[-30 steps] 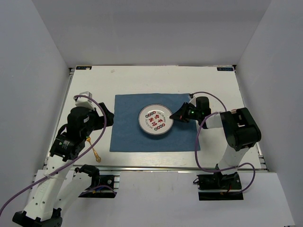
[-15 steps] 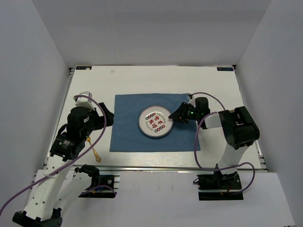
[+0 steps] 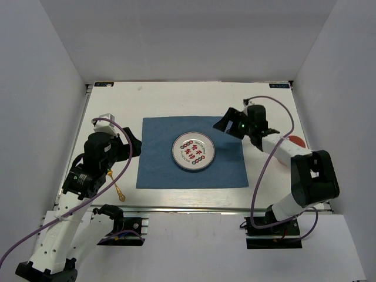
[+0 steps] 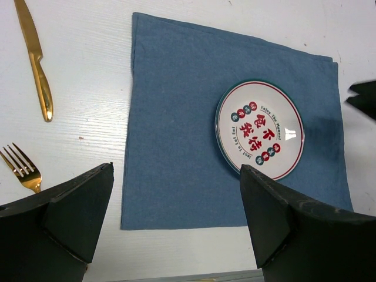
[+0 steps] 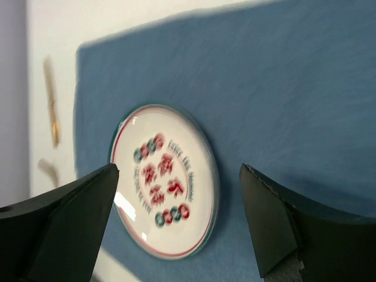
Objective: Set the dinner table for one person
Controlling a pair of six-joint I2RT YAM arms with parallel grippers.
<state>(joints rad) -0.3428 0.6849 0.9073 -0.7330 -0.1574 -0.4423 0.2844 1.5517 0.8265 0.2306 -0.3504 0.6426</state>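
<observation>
The dinner table [image 3: 276,106] is a white top with a blue placemat [image 3: 158,158] at its middle. A round white plate [image 3: 193,151] with red and green print lies flat on the mat. My right gripper [image 3: 222,125] hovers open just right of the plate and behind it, nothing between its fingers. In the right wrist view the plate [image 5: 164,179] shows past the open gripper [image 5: 179,229]. My left gripper [image 3: 136,145] stands open at the mat's left edge. The left wrist view has the plate [image 4: 260,129] beyond the empty gripper [image 4: 176,223].
A gold knife [image 4: 36,64] and a gold fork [image 4: 20,167] lie on the white top left of the placemat [image 4: 176,117]. One gold piece of cutlery [image 3: 119,191] shows under the left arm. A red object [image 3: 296,141] sits at the right, partly behind the right arm.
My right gripper has opened, let go of the plate's right rim and drawn back up and to the right. The plate now lies free on the placemat. The left arm has not moved.
</observation>
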